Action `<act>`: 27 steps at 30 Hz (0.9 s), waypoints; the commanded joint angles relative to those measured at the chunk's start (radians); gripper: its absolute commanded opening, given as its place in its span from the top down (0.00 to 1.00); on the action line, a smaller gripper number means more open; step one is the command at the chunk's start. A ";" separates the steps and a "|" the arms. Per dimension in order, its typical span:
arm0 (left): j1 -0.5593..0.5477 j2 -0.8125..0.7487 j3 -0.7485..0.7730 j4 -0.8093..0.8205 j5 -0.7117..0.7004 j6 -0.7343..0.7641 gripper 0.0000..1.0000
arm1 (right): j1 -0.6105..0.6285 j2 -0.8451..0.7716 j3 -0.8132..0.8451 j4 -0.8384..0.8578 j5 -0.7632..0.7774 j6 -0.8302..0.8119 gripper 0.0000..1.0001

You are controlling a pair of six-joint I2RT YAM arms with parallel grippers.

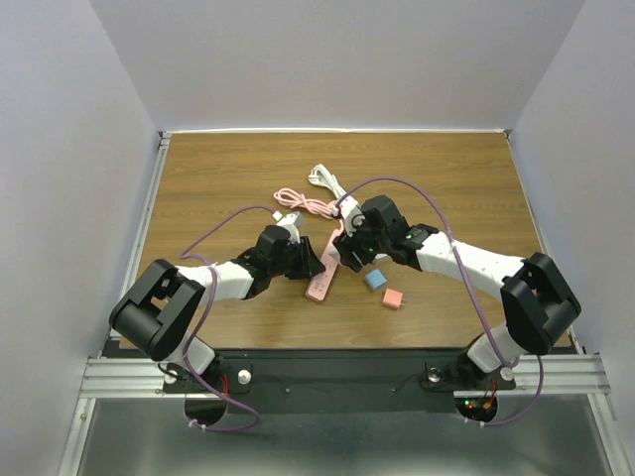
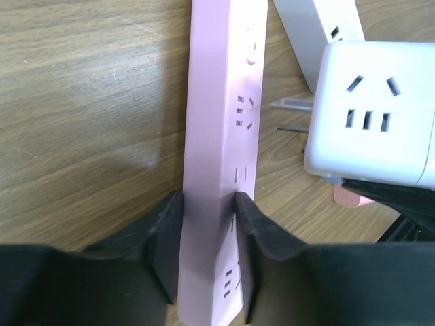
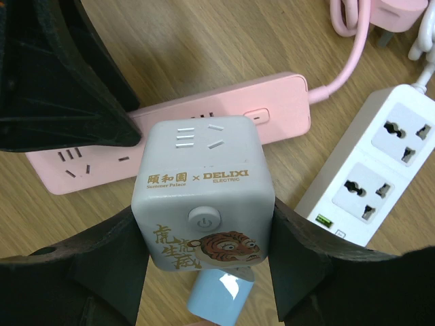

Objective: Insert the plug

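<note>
A pink power strip (image 1: pixel 319 274) lies on the wooden table. My left gripper (image 1: pixel 301 262) is shut on its near end; in the left wrist view the black pads (image 2: pixel 255 224) press the socket face and the back of the strip (image 2: pixel 217 136). My right gripper (image 1: pixel 349 248) is shut on a white cube plug adapter (image 3: pixel 204 183) with a tiger print and a power button. The cube (image 2: pixel 370 122) hangs beside and slightly above the strip, and its metal prongs (image 2: pixel 292 104) point at the strip with a gap between them. The strip's sockets (image 3: pixel 75 156) show behind the cube.
A white power strip (image 3: pixel 374 176) lies right of the pink one. A light blue plug (image 1: pixel 375 280) and a pink plug (image 1: pixel 394 298) lie near the right arm. A coiled pink cable (image 1: pixel 303 203) and a white cable (image 1: pixel 323 178) lie behind.
</note>
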 commanded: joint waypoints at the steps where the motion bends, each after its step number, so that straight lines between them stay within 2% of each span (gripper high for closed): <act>1: 0.006 0.044 -0.003 -0.134 -0.082 0.059 0.66 | -0.003 0.026 0.058 0.037 -0.054 -0.021 0.99; 2: 0.006 0.046 -0.003 -0.134 -0.082 0.063 0.72 | -0.003 0.033 0.061 0.035 -0.055 -0.026 1.00; 7: 0.006 0.055 0.003 -0.143 -0.083 0.070 0.78 | -0.005 0.058 0.072 0.035 -0.058 -0.030 1.00; 27: 0.006 0.083 0.026 -0.155 -0.077 0.098 0.85 | -0.005 0.119 0.139 -0.031 -0.006 -0.067 1.00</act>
